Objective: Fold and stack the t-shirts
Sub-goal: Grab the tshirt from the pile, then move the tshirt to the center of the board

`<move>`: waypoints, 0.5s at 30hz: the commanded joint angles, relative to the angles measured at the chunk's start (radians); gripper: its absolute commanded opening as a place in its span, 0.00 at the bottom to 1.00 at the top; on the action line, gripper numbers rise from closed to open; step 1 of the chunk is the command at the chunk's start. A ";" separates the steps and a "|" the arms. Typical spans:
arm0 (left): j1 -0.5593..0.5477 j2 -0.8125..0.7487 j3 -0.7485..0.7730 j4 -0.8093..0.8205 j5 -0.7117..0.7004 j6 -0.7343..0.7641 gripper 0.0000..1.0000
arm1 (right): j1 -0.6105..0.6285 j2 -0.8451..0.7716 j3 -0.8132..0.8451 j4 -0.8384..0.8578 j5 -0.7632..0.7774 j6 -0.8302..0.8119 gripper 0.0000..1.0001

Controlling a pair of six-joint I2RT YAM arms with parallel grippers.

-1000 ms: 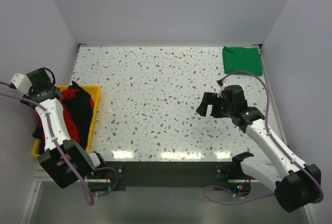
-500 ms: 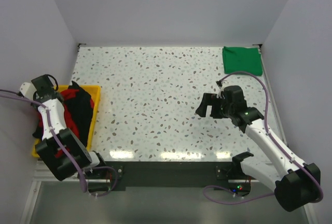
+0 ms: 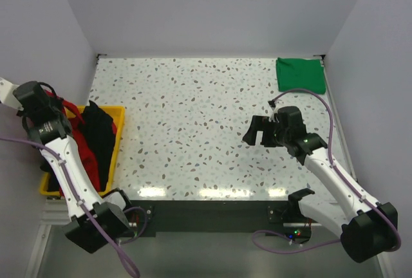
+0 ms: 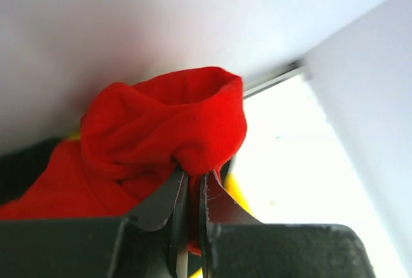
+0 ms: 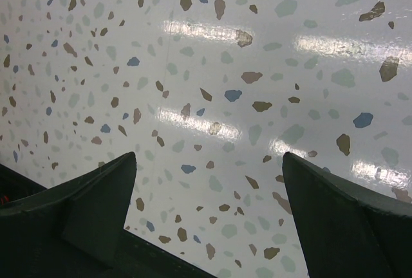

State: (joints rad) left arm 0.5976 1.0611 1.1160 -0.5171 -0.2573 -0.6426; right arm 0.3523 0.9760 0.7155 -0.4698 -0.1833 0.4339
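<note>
A bright red t-shirt lies bunched in the yellow bin at the table's left edge, beside a black t-shirt. My left gripper hangs over the bin's far left side, shut on a fold of the red t-shirt; the pinched cloth bulges above the fingertips of the left gripper. A folded green t-shirt lies flat at the table's far right corner. My right gripper hovers open over the table's right half, and in the right wrist view the right gripper has only speckled table between its fingers.
White walls close in the table on the left, far and right sides; the left arm is close against the left wall. The yellow bin's rim shows just right of the left fingers. A dark strip runs along the near edge by the arm bases.
The left gripper has gone from open to shut, pinching the red t-shirt, and its wrist has swung up and to the left. The right arm has not moved.
</note>
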 commanded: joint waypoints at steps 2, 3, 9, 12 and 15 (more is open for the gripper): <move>0.005 -0.084 0.211 0.061 0.249 0.050 0.00 | -0.003 0.006 -0.001 0.036 -0.022 0.003 0.99; 0.004 -0.079 0.244 0.065 0.301 0.049 0.00 | -0.003 0.007 0.001 0.037 -0.024 0.003 0.99; -0.036 -0.047 0.456 0.150 0.600 0.001 0.00 | -0.001 0.007 0.009 0.037 -0.024 0.003 0.99; -0.103 -0.027 0.542 0.193 0.656 -0.025 0.00 | -0.003 0.007 0.013 0.039 -0.021 0.003 0.99; -0.214 -0.009 0.597 0.212 0.658 -0.035 0.00 | -0.001 0.006 0.016 0.036 -0.016 0.003 0.99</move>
State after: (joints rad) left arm 0.4477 1.0428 1.6440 -0.4046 0.2939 -0.6487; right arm 0.3523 0.9829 0.7155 -0.4622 -0.1833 0.4339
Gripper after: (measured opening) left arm 0.095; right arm 0.987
